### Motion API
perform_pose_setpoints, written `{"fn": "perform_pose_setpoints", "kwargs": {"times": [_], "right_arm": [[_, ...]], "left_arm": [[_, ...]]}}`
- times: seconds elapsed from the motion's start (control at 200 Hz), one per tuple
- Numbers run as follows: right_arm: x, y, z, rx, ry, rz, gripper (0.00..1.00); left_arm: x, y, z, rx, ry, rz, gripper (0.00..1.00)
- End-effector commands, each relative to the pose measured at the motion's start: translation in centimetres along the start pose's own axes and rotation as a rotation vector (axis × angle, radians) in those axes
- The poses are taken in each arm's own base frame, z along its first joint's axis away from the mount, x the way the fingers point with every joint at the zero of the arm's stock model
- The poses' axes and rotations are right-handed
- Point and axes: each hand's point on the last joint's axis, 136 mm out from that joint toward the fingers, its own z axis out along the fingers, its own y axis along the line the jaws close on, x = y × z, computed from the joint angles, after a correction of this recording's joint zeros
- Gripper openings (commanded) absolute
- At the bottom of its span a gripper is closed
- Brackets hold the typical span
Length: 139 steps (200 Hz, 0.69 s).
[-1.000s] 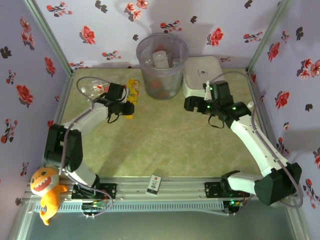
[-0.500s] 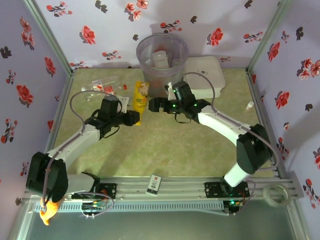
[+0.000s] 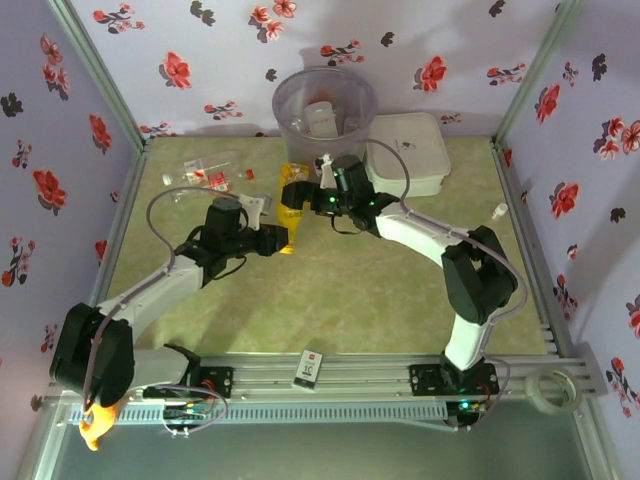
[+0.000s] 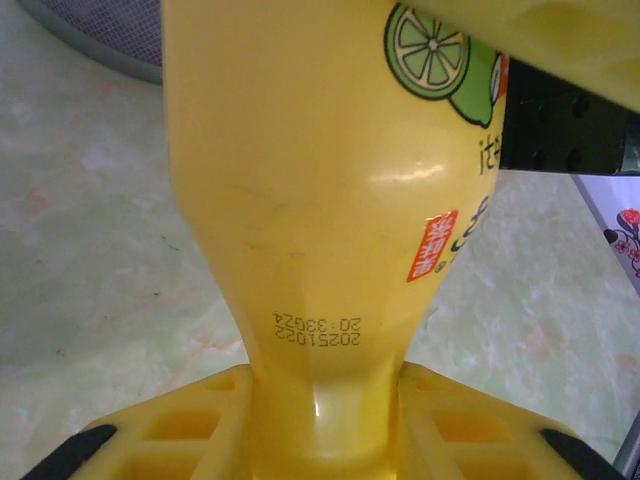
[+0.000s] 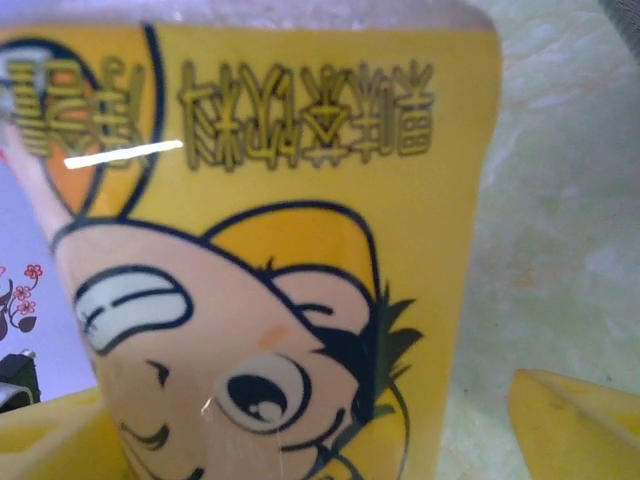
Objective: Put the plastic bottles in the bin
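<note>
Yellow bottle [image 4: 300, 200] inside left pincer [image 4: 322, 410]

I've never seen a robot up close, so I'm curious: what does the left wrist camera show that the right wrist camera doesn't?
Left wrist, not right: the yellow squeeze bottle at its narrow neck, clamped between the fingers of the left gripper, a printed date code, a lime drawing, and a sliver of the bin. Right wrist, not left: the label's cartoon face and large lettering, with a gap beside one finger of the right gripper. Both: that bottle over the green mat.
</note>
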Motion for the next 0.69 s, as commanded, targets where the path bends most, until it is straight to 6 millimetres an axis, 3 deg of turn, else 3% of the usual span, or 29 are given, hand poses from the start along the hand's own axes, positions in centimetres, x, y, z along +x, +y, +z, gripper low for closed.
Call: {"fn": "perform_pose_setpoints", "kwargs": {"times": [0.0,0.125,0.25,0.455,0.54,0.69], "right_arm": [[-0.8,1.5,0.4,-0.050,-0.013,-0.001,0.84],[-0.9,1.7,0.1,-0.041,-0.007,-0.015,0.70],[-0.9,1.8,-0.6,-0.010,0.002,-0.044,0.63],[-2.9,4.1,-3.2,0.045,-0.007,-0.177,0.53],[-3.9,5.5,-4.7,0.067,-0.012,-0.251,0.51],[-6.8,7.9,-8.0,0.116,-0.060,-0.386,0.50]], "left_arm": [[-1.3,-1.3,0.2,0.053,-0.039,0.015,0.32],[-1.5,-1.4,0.2,0.056,-0.045,0.008,0.32],[-1.8,-1.7,-0.1,0.063,-0.060,0.009,0.38],[-2.4,-2.8,-2.2,0.075,-0.090,0.025,0.91],[-2.8,-3.6,-3.7,0.078,-0.101,0.047,0.98],[-3.2,-4.3,-6.3,0.071,-0.128,0.059,0.99]]}}
